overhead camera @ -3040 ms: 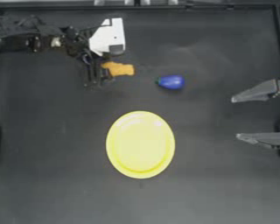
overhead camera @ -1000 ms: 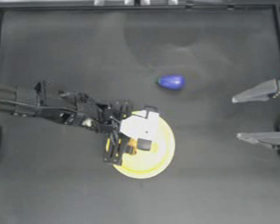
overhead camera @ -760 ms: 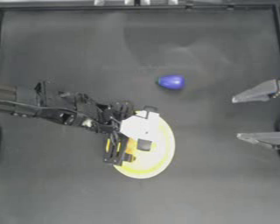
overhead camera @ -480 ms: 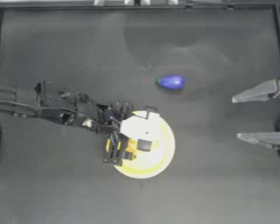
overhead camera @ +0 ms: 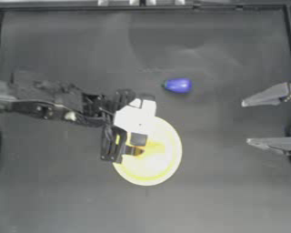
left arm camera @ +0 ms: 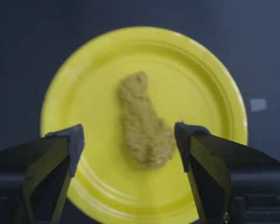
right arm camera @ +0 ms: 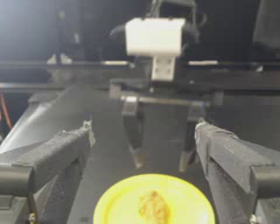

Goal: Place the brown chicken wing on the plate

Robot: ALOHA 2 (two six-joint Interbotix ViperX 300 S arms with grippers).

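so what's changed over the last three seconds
The left gripper carried the brown chicken wing from the table's far left area down to the plate and let it go: the wing now lies on the plate between open jaws. The blue object, the plate and the parked right gripper at the right edge stayed put.

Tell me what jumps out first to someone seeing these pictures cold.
The bright yellow plate near the table's middle draws the eye first, with the brown chicken wing lying on it. The left gripper hovers right over the plate, jaws open on either side of the wing without touching it. Next comes the small blue object farther back on the dark table, while the right gripper sits open at the right edge.
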